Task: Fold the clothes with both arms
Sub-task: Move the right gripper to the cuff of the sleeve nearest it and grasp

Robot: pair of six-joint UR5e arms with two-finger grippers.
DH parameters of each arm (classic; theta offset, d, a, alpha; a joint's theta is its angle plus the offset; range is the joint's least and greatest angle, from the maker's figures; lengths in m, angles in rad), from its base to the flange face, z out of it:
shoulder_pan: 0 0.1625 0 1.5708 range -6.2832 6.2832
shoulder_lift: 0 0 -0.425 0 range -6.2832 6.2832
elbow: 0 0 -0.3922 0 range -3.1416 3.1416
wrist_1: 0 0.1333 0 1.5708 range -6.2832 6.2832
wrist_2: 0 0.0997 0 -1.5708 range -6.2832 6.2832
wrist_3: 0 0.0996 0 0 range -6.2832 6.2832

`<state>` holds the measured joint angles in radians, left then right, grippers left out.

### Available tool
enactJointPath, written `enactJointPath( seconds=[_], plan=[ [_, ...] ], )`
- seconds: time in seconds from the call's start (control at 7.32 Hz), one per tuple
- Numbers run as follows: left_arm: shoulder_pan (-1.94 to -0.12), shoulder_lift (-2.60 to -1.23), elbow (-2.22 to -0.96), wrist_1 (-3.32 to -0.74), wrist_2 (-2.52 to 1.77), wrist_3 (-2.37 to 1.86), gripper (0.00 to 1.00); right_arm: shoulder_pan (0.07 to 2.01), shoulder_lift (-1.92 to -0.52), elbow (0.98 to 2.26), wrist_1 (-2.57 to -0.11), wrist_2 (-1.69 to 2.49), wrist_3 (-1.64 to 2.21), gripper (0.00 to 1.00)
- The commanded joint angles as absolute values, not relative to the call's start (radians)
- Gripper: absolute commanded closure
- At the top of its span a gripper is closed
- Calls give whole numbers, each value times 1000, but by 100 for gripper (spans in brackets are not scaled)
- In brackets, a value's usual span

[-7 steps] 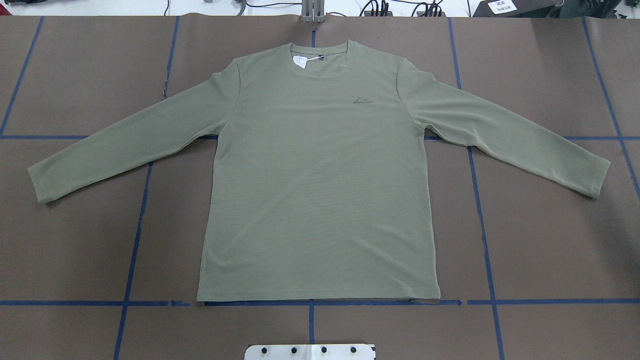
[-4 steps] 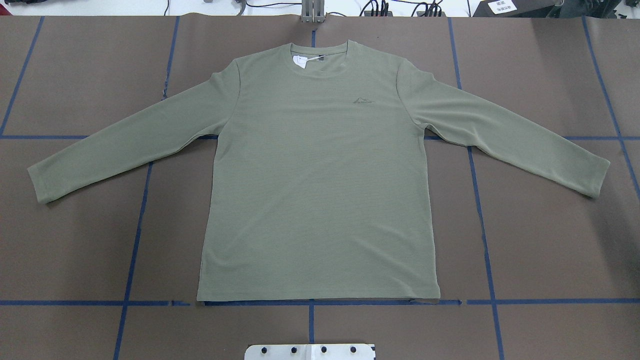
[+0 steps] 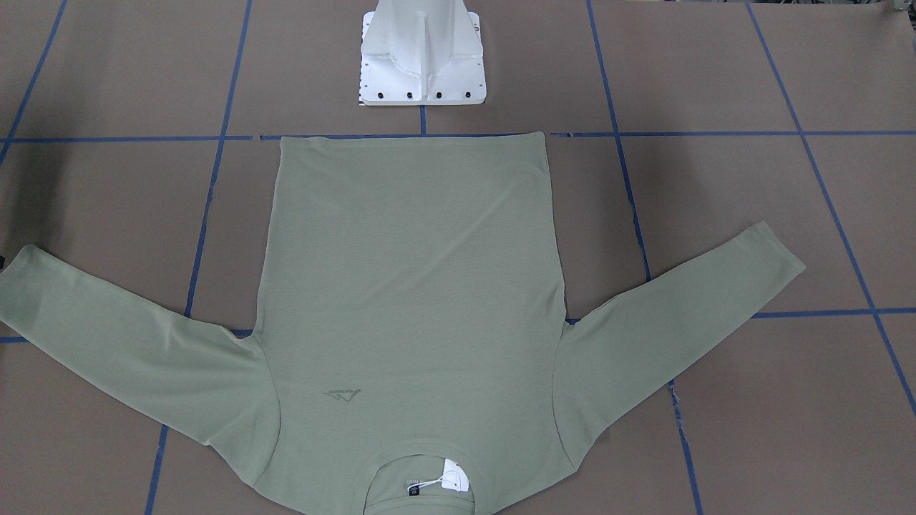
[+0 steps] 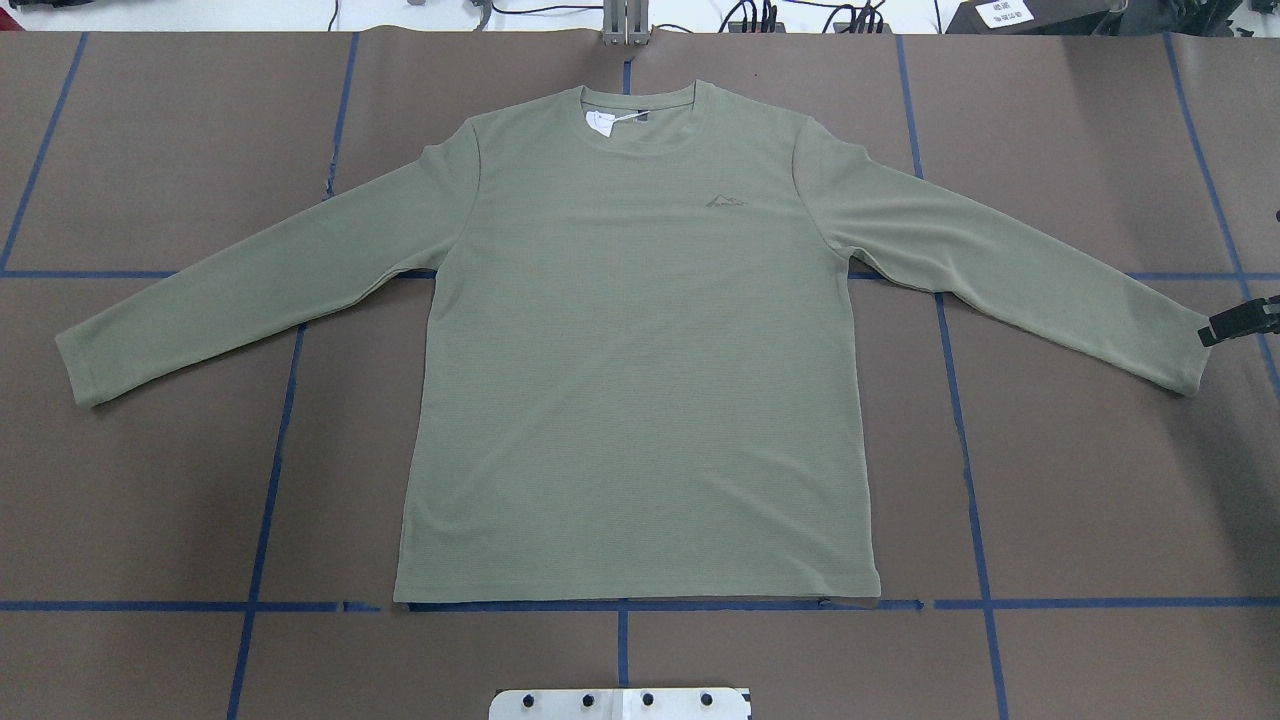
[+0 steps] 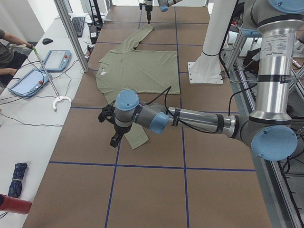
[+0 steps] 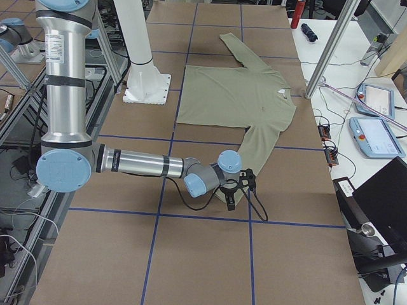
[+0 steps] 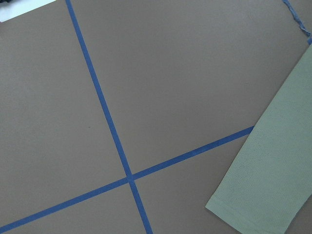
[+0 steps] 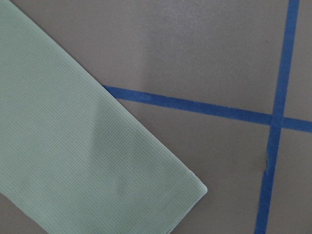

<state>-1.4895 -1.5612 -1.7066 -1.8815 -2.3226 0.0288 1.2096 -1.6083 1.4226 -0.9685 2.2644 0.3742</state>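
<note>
- The left gripper (image 5: 115,138) is showing up only in the side view from the robot's left. It is pointing down at the left-side cuff (image 5: 137,140). I cannot tell how far its jaws are standing apart, but it is not touching the cloth.
- The right gripper (image 4: 1238,327) is poking into the overhead view as a black sliver, cut off by the frame's right edge, just beside the right-side cuff (image 4: 1192,360). I cannot tell how wide it is standing, but it is not gripping anything.
- Neither wrist camera is catching any fingers. Each is looking down on a sleeve end lying flat next to a crossing of blue tape (image 4: 268,480).
- The front-facing view is cropping the collar's lower edge and the tip of one sleeve.
- The shirt (image 4: 630,350) is lying flat and face up in the middle of the table (image 4: 150,500). Its hem is running along a tape line nearest the white pedestal base (image 3: 422,64), and both sleeves are slanting outward.
- The shirt's sage-green knit is showing a fine ribbed weave. A small tonal chest logo (image 4: 726,202) is sitting on the front, and a white tag (image 3: 454,476) and a black label (image 3: 413,491) are sitting inside the round neck.
- The left arm (image 5: 199,121) and right arm (image 6: 140,163) are stretching low over the matte brown surface. Both are grey metal tubes with light-blue joint caps and black cables.
</note>
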Motion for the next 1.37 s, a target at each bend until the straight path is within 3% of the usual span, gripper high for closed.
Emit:
enactJointPath(
  seconds=[0.0, 0.55, 0.96, 1.09, 1.23],
  plan=[
    [-1489, -1560, -1710, -1884, -2327, 26, 0, 1181, -1585, 1382, -969, 2263, 382, 0],
    [-1489, -1560, -1713, -1884, -2329, 26, 0, 1152, -1569, 1348, -968, 2272, 380, 4],
    [-1489, -1562, -1717, -1884, -2329, 25, 0, 1150, -1568, 1348, -973, 2276, 380, 74],
    [-1489, -1562, -1718, -1884, -2329, 26, 0, 1152, -1568, 1350, -974, 2276, 379, 92],
    [-1491, -1562, -1718, -1884, -2329, 26, 0, 1152, -1566, 1356, -976, 2276, 379, 100]
  ],
)
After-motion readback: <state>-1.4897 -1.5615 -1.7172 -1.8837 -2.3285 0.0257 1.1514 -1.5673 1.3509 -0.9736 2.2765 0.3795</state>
